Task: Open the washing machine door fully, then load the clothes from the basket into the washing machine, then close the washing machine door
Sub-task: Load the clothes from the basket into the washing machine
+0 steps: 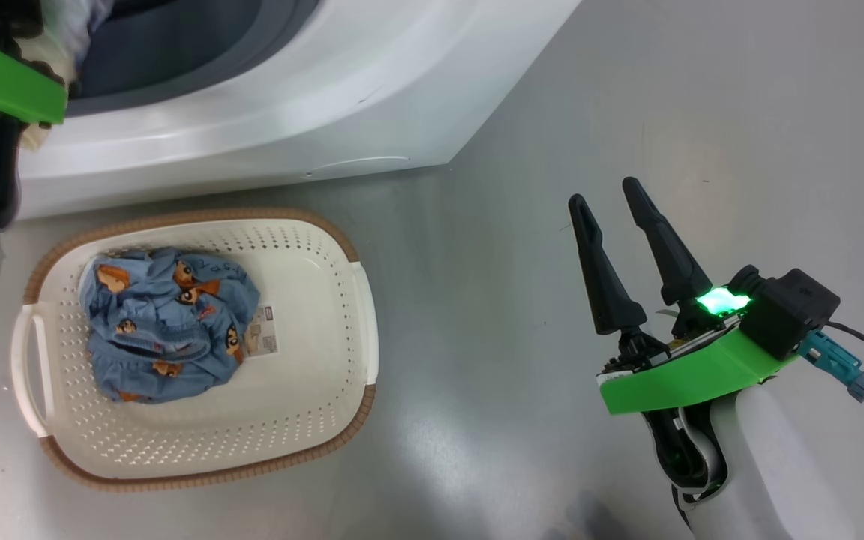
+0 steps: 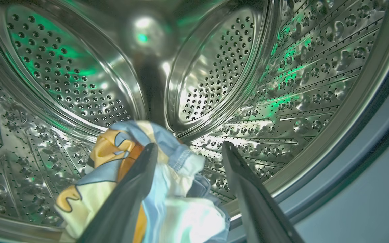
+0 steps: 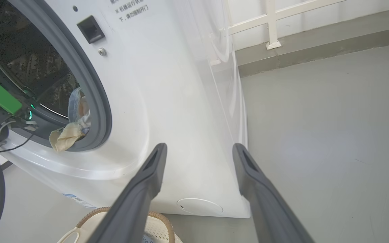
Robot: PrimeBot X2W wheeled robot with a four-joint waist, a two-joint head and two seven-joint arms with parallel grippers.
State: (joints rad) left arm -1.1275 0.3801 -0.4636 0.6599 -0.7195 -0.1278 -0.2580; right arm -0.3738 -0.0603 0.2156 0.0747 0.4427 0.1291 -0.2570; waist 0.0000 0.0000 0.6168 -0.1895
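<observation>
At the drum mouth, left gripper (image 2: 189, 145) has its fingers spread wide with nothing pinched. A cream garment (image 2: 181, 216) with orange and blue print bunches against the finger at 7 o'clock in the left wrist view and spills into the gap between the two. Beyond it is the shiny perforated drum (image 2: 62, 67), with green light glinting off the steel. Right wrist view shows the same garment at 9 o'clock, lying over the lower curve of the grey gasket (image 3: 96, 101) — a cream corner hangs outward over the lip.

Right gripper (image 1: 604, 191) sits at 4 o'clock in the head view, fingers apart and holding nothing, above the bare grey floor (image 1: 514, 300), well apart from the basket (image 1: 312, 420). The basket is at 8 o'clock on the floor, just in front of the washing machine (image 1: 289, 120), which fills 11 to 12 o'clock. A blue garment (image 1: 166, 330) with orange cartoon prints lies crumpled in the basket's 9 o'clock half, partly covering a label sticker (image 1: 263, 337) — the other half is bare perforated plastic. A round service flap (image 3: 199, 206) sits low on the machine front, near the basket rim.
</observation>
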